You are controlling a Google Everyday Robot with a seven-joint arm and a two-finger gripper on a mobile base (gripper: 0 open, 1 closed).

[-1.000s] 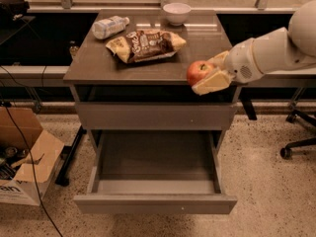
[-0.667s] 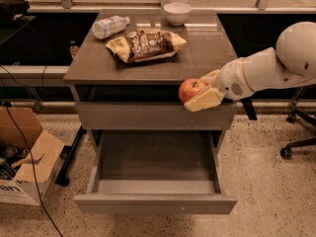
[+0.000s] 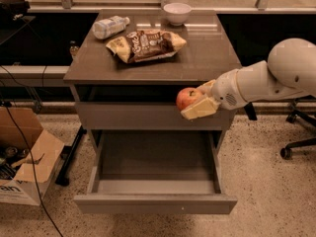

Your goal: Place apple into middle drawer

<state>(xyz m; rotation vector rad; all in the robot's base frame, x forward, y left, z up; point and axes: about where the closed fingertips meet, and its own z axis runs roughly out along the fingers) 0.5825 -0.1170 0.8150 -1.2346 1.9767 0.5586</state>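
I saw gripper point(image 3: 196, 101) fingers clamped on apple point(image 3: 185, 98), hanging before shut upper drawer front point(image 3: 128, 116), above open middle drawer point(image 3: 155, 203).

**One high camera, facing the cabinet front**

The single camera looks down from above and in front of the cabinet point(image 3: 207, 58), at middle distance. The gripper point(image 3: 196, 100), clasping the apple point(image 3: 185, 98), sits right of centre. The open middle drawer point(image 3: 155, 204) lies below its fingers, and the cabinet top lies behind them.
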